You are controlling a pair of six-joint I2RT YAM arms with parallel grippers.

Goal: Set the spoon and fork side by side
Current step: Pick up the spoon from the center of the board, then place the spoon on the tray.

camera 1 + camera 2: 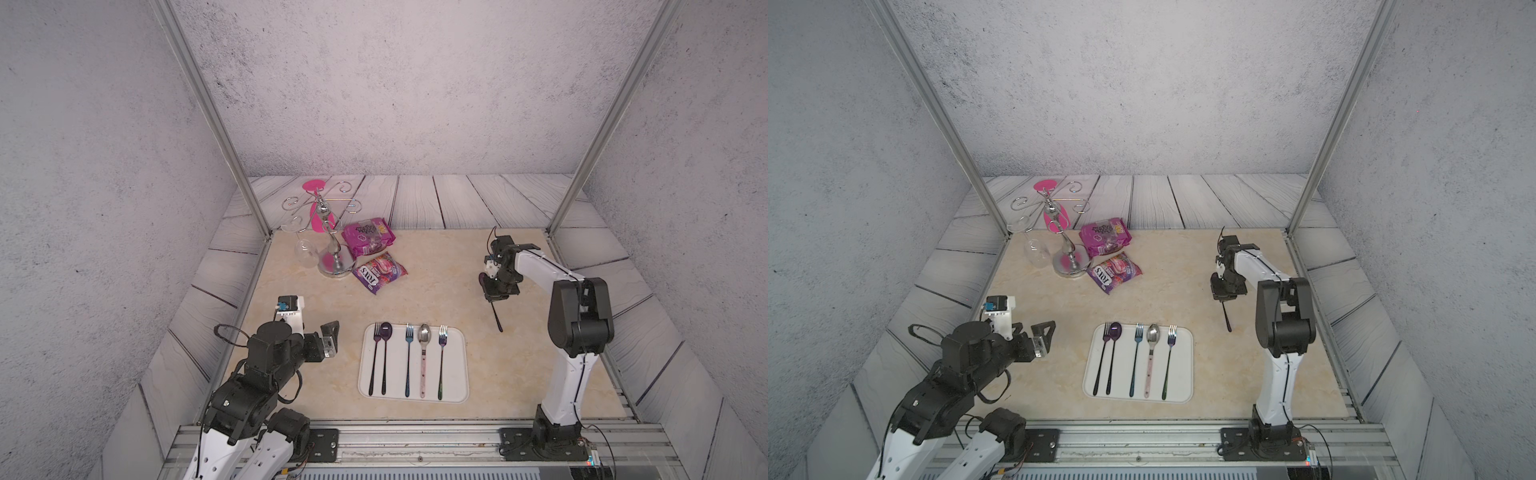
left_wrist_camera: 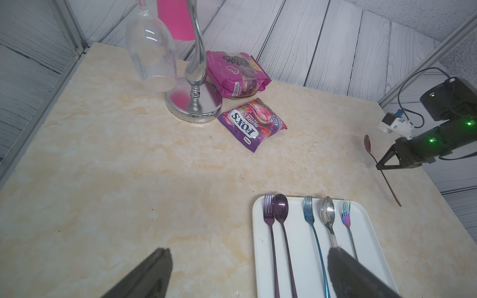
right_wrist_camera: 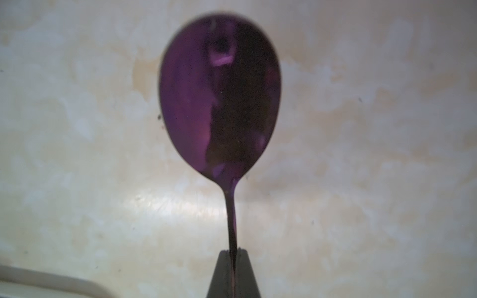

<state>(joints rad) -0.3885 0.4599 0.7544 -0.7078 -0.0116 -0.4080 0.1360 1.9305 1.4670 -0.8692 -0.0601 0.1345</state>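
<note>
Marble-patterned bench carries everything. Two arms work over it. The right arm rises upright from its base, elbow high, and its forearm slopes toward the far side with the wrist turned downward. The left arm sits folded low at the near left corner, aimed toward the tray. One white tray with rounded corners lies near the front edge, between the arms. One silver glass rack stands far left, one clear glass hanging bowl-down from it. Two snack packets, a pink packet and a purple packet, lie just beside its base.

Cutlery numbers six: three forks, three spoons. Five lie parallel in the tray, heads toward the far side: purple fork, purple spoon, blue fork, silver spoon with a pale pink handle, rainbow fork. The sixth, a dark spoon with a glossy violet oval bowl and a thin long handle, hangs tilted off the tray's right side; whether its handle end touches the bench cannot be told.

The right tool is clamped tight on that handle below the bowl. The left tool hovers left of the tray, fingers spread wide, holding nothing.
</note>
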